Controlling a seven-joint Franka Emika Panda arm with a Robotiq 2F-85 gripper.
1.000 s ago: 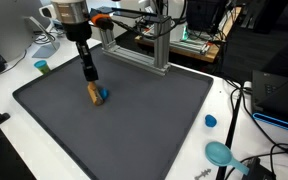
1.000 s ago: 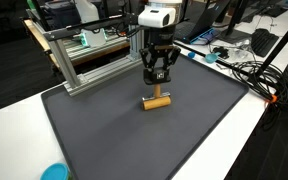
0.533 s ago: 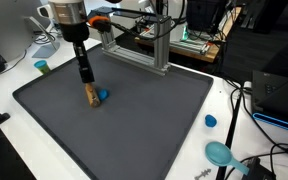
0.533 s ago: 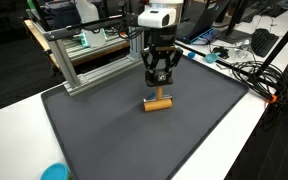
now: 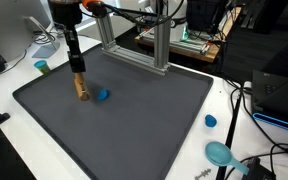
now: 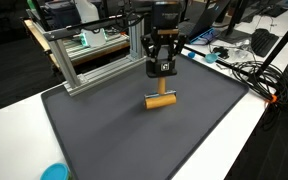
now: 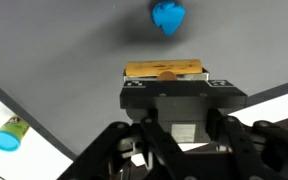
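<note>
My gripper [image 5: 76, 70] [image 6: 162, 74] is shut on a thin stem that carries a short wooden bar [image 5: 79, 88] [image 6: 161, 100]. The bar hangs crosswise just below the fingertips and a little above the dark grey mat [image 5: 154, 115] [image 6: 124, 130]. In the wrist view the bar [image 7: 164, 69] lies just beyond the gripper [image 7: 174, 88]. A small blue piece [image 5: 102, 96] [image 7: 168, 16] rests on the mat a short way from the bar, not touching it. In an exterior view the bar hides that blue piece.
An aluminium frame [image 5: 149, 40] [image 6: 84, 60] stands at the mat's back edge. A teal cup [image 5: 42, 67] [image 7: 8, 133] sits on the white table beside the mat. A blue cap [image 5: 210, 121], a teal dish [image 5: 220, 153] [image 6: 54, 172] and cables lie off the mat.
The gripper has risen and carried the wooden bar up. The blue piece stays on the mat.
</note>
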